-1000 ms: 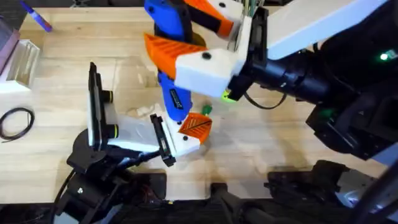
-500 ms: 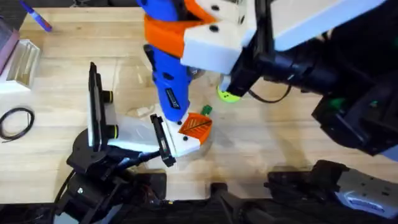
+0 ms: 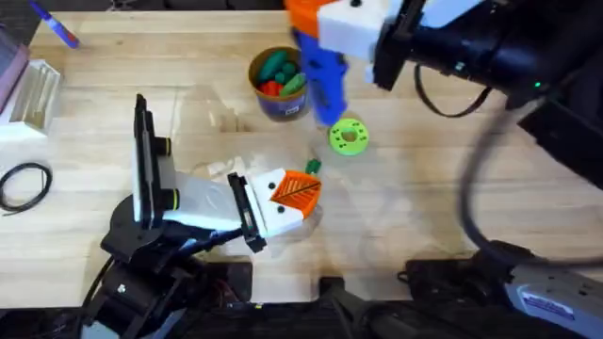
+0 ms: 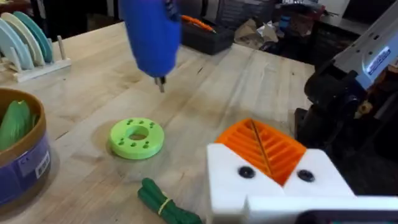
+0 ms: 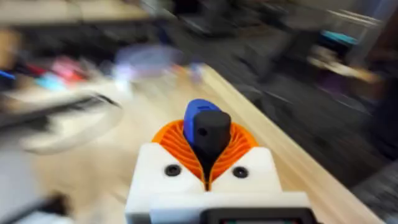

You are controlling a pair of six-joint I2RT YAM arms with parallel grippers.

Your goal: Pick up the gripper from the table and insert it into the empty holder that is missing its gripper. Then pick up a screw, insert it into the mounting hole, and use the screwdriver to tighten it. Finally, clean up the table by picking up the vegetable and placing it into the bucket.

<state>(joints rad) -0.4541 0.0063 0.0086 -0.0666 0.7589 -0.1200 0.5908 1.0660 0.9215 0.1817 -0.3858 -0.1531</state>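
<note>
Overhead view: the right gripper grasped the blue screwdriver above the green disc, while the left gripper, clenched and empty, rested near the bucket.

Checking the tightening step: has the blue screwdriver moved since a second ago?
Yes. The screwdriver rose from beside the left end effector to above the green disc.

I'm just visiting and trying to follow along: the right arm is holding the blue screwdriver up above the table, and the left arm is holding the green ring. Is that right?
Not quite. The left gripper holds nothing; the green ring lies flat on the table, apart from it, as the left wrist view shows. The rest stands: the right gripper holds the blue screwdriver up above the table.
</note>
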